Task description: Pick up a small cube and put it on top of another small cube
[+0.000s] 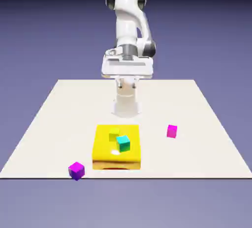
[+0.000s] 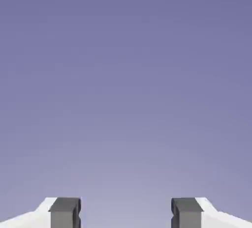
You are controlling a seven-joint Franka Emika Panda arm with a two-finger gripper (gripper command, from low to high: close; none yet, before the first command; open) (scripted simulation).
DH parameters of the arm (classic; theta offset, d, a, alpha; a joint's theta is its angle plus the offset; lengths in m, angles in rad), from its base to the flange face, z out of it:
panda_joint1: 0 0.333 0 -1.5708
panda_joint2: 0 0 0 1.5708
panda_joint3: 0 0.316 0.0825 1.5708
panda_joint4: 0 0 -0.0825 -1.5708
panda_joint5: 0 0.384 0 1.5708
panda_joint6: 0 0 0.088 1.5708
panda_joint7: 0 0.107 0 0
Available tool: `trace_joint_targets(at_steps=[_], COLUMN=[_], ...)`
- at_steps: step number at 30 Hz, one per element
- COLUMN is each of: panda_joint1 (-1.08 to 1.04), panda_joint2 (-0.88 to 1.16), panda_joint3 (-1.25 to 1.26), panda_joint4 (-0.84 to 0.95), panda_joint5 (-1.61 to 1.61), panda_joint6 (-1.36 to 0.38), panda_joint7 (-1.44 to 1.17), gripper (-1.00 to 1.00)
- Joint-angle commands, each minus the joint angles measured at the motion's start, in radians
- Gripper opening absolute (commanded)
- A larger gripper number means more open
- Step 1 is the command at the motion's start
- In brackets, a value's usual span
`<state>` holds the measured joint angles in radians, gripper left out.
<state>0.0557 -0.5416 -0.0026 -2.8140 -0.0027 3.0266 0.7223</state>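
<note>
from my remote station i see the gripper (image 2: 126,214) with its two grey fingertips (image 2: 65,212) standing wide apart in the hand view, and only plain blue-violet backdrop between them; it has hold of nothing. in the exterior view the white arm (image 1: 129,25) is folded back over its base near the middle of the table, well in from the far edge, with the hand raised well clear of the surface and of every block.

the small magenta-pink cube (image 1: 172,131) sits flat on the table on the exterior view's right, about mid-depth, well apart from the arm and near the right side of the yellow block (image 1: 116,148) without touching it. the yellow block lies near the middle of the table toward the near edge. a teal cube (image 1: 123,143) rests on top of it, tilted. a darker purple cube (image 1: 76,170) sits at the near edge on the exterior view's left, just beside the yellow block's near-left corner and apart from it.
</note>
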Motion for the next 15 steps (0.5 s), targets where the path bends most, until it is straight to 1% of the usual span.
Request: trace_joint_targets(at_steps=[1,15], panda_joint1=[0.036,0.544], panda_joint2=[0.024,0.353], panda_joint3=[-0.002,-0.032], panda_joint4=[-0.003,-0.049], panda_joint5=[-0.002,-0.034], panda_joint6=[-0.009,-0.13], panda_joint7=[-0.016,-0.233], gripper=[0.0,0.0])
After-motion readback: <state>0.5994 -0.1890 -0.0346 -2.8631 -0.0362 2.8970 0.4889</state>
